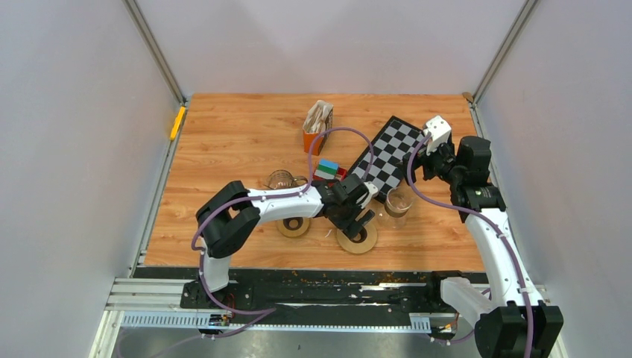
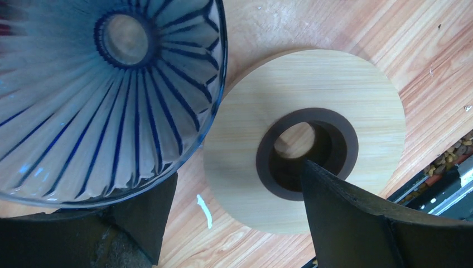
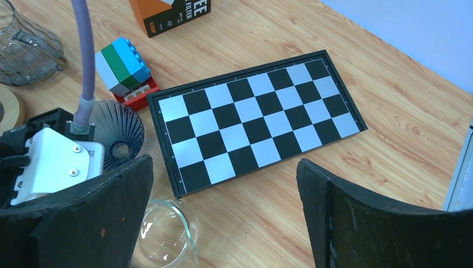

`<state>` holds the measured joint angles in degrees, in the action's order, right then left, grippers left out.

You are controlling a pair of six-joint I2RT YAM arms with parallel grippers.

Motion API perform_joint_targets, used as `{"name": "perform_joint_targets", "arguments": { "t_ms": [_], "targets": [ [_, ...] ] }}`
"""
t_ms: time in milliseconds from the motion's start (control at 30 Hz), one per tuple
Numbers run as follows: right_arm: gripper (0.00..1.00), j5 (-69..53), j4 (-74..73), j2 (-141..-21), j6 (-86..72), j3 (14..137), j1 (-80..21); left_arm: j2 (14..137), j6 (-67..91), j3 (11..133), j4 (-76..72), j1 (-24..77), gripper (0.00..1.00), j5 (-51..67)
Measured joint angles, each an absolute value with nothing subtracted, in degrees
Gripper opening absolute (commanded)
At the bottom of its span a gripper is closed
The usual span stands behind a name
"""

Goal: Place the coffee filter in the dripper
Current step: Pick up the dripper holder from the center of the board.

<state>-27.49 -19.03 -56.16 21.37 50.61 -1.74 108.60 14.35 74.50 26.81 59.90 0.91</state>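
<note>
Left rail: a yellow tool (image 1: 177, 123) lies on the table (image 1: 223, 134) edge, well apart from everything else.

Your left gripper (image 2: 237, 173) sits low over the middle of the table with its jaws wide apart and nothing between them. In the left wrist view, one finger (image 2: 346, 223) overlaps the dark collar of a wooden ring base (image 2: 312, 89). The other finger is below the glass dripper (image 2: 106, 84). The dripper's rim overlaps the ring's edge; you can't tell if they touch. Ribbed cone is bare inside, no paper in it.

A second wooden ring (image 1: 294, 226) lies left of that one, with a glass carafe (image 1: 282, 179) just behind it.

Coffee filter (image 1: 319, 113): you see paper sticking out of the open top of the orange filter box (image 1: 314, 138), far-centre of the table, apart from both grippers.

Toy bricks (image 3: 125, 67) sit between the box and the dripper, just beside the near-left corner of the checkerboard (image 3: 256, 120). A clear glass cup (image 3: 164, 234) stands just off the board's near edge.

Your right gripper (image 3: 223, 167) hangs above the board's right side, fingers fully spread, holding nothing.
</note>
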Motion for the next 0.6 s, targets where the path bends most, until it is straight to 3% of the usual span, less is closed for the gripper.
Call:
{"name": "perform_joint_targets", "arguments": {
  "t_ms": [200, 367, 600],
  "targets": [
    [1.00, -27.6, -19.0, -56.2, 21.4, 50.6, -1.7, 111.0, 15.2, 76.3, 27.2, 60.6, 0.76, 0.9],
    [1.00, -27.6, -19.0, -56.1, 21.4, 50.6, -1.7, 111.6, 15.3, 76.4, 27.4, 60.8, 0.61, 1.0],
    [1.00, -28.1, -19.0, -55.7, 21.5, 50.6, -1.7, 111.2, 14.5, 75.8, 26.1, 60.7, 0.49, 0.2]
  ]
}}
